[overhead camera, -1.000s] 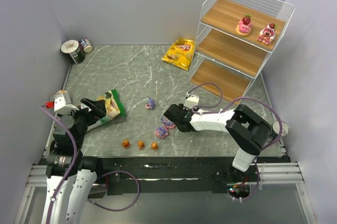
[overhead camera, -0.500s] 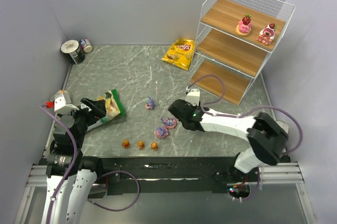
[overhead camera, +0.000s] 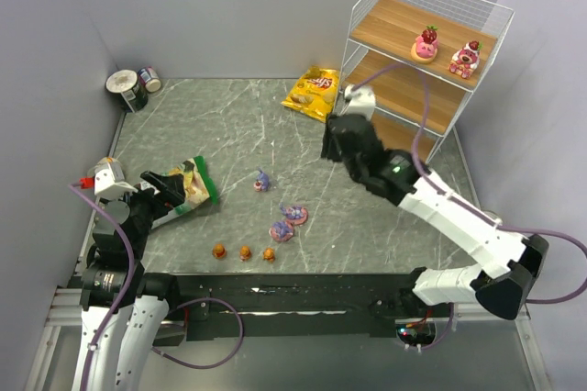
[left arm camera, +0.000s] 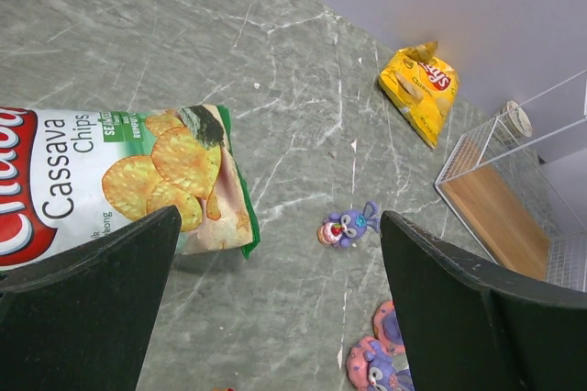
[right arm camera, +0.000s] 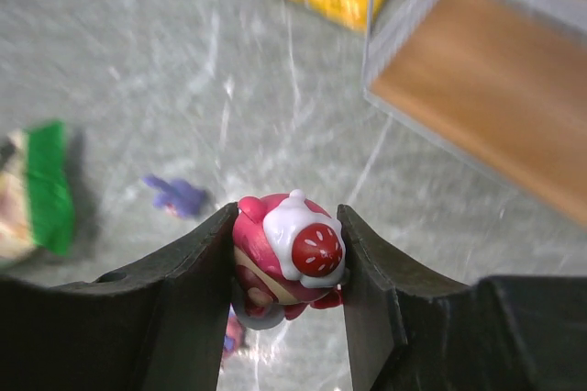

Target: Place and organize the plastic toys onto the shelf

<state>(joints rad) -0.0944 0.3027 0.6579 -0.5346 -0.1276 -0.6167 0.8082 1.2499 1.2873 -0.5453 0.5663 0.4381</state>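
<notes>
My right gripper [overhead camera: 333, 147] is shut on a pink-and-red strawberry toy [right arm camera: 292, 251] and holds it in the air, left of the white wire shelf [overhead camera: 385, 20]. The shelf's lower board [right arm camera: 495, 106] lies ahead to the right. Two strawberry toys [overhead camera: 425, 43] [overhead camera: 465, 58] stand on the top board. Three purple-pink toys [overhead camera: 262, 181] [overhead camera: 294, 214] [overhead camera: 281, 231] and three orange toys [overhead camera: 245, 251] lie on the table. My left gripper [overhead camera: 170, 187] is open and empty over the green bag's edge; its wrist view shows a purple toy [left arm camera: 348, 225] between its fingers.
A green cassava chip bag [overhead camera: 188, 187] lies at the left by my left gripper. A yellow chip bag [overhead camera: 313, 93] lies at the foot of the shelf. Tin cans [overhead camera: 128, 88] stand in the far left corner. Grey walls close in the table.
My right gripper has risen from the table beside the purple toys and swung back and right toward the shelf, carrying the strawberry toy. The left arm has not moved.
</notes>
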